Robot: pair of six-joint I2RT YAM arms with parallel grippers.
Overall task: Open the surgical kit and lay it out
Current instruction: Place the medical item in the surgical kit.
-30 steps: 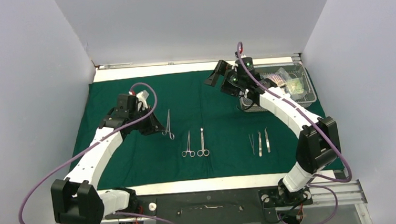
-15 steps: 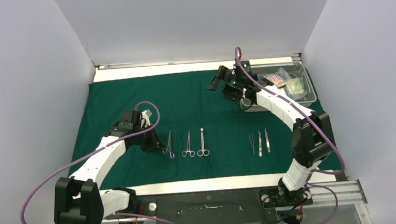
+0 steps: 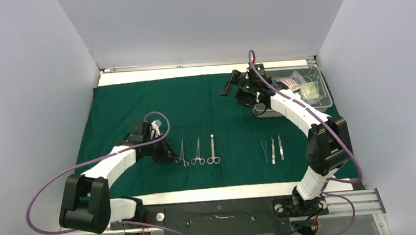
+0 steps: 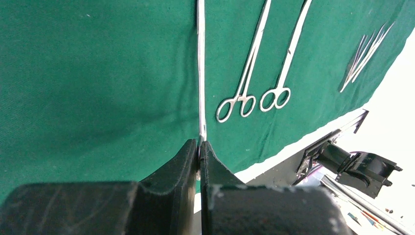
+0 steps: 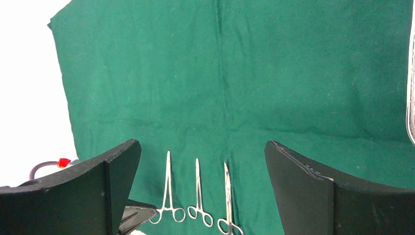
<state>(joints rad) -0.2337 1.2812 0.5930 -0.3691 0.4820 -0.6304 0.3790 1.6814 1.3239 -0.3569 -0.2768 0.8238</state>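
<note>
Drape: dark green cloth (image 3: pixel 138 100), spread flat over most of the table.
Held forceps: leftmost ring-handled forceps (image 4: pixel 200 73), tips pointing to the far edge, near the front left of the cloth.
Left gripper (image 4: pixel 200 147): clamped tight on the handle end of that forceps; the rings are in plain view beside the fingertips.
Other forceps: two more (image 3: pixel 197 151) (image 3: pixel 212 149), lying parallel just to the right, rings toward the arms.
Tweezers: three (image 3: pixel 273 150), in a row on the cloth further right, well apart from the forceps.
Mesh tray (image 3: pixel 326 102): at the far right corner of the cloth, with clear packets (image 3: pixel 303 88) inside.
Right gripper (image 5: pixel 200 147): jaws spread wide, nothing between them, above the cloth just left of the tray.
</note>
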